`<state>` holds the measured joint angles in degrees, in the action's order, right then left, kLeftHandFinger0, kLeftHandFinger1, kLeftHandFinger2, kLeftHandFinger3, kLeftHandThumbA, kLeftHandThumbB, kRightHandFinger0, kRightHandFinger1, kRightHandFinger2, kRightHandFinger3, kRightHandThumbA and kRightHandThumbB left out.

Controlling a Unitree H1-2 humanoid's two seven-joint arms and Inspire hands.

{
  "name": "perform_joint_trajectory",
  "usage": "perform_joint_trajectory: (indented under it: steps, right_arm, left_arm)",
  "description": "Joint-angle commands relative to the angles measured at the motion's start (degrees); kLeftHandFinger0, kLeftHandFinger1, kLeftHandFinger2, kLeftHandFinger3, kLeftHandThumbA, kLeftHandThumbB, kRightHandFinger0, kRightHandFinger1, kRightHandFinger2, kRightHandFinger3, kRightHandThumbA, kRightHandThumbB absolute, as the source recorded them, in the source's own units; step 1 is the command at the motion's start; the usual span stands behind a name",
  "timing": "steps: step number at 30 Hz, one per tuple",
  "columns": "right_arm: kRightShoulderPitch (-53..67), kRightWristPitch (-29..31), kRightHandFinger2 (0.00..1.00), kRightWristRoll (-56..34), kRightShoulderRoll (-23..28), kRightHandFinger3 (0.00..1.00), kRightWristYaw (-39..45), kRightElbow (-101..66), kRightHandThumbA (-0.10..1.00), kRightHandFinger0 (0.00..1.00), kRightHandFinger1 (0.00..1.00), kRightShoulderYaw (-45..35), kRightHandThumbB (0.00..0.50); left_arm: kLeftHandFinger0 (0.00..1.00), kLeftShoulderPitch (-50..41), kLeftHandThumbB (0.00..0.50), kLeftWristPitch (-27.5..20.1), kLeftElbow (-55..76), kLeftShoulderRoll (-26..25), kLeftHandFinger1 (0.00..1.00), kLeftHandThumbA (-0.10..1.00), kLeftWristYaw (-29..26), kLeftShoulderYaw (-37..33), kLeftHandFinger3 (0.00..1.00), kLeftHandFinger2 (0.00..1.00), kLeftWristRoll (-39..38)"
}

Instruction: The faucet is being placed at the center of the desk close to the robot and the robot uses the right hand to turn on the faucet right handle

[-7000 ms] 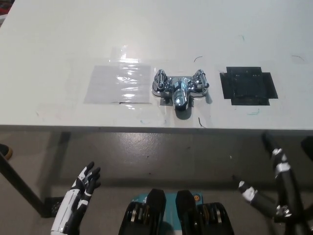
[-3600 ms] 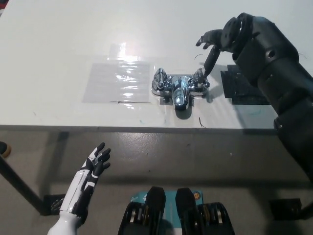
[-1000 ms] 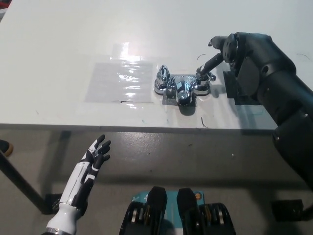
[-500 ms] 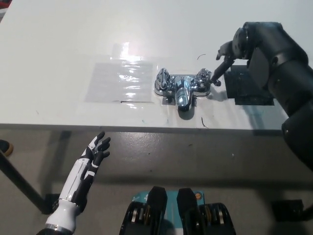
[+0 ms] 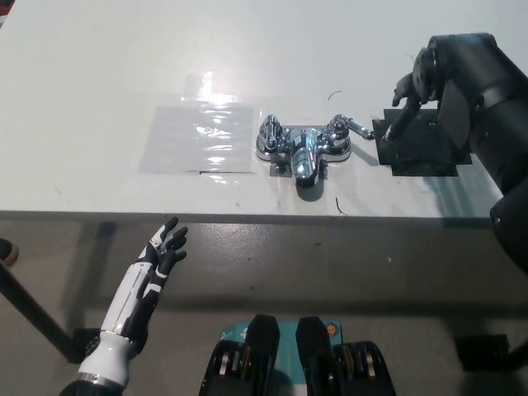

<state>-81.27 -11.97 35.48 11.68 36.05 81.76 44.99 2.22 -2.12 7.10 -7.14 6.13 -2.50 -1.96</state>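
Observation:
A chrome faucet (image 5: 304, 148) sits near the front edge of the white desk (image 5: 124, 74), at its middle. Its right handle (image 5: 346, 128) points out to the right; its left handle (image 5: 270, 134) stands beside the spout. My black right hand (image 5: 410, 95) hovers over the desk to the right of the faucet, clear of the handle, fingers apart and holding nothing. My white left hand (image 5: 157, 264) rests open below the desk edge at lower left.
A black square patch (image 5: 421, 144) lies on the desk right of the faucet, partly under my right hand. A glossy clear sheet (image 5: 202, 136) is taped left of the faucet. Floor shows below the desk edge.
My right hand has drawn away to the right, off the right handle, which now points right. The left hand stayed put.

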Motion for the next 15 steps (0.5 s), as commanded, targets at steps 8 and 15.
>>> perform_joint_trajectory:
  steps: [8,15]
  right_arm:
    - [0.42,-8.29,1.00,-1.68,0.83,1.00,-34.56,-3.27,1.00,1.00,1.00,-9.09,0.264]
    - [-0.46,-7.76,1.00,-1.70,1.97,1.00,-34.87,-3.71,1.00,1.00,1.00,-11.15,0.273]
  left_arm:
    - [1.00,0.82,0.108,-0.91,1.55,-0.73,1.00,0.92,0.65,0.20,1.00,1.00,0.13]
    - [1.00,1.00,0.102,-0.56,1.39,-0.71,1.00,0.91,0.93,0.12,1.00,1.00,-0.30]
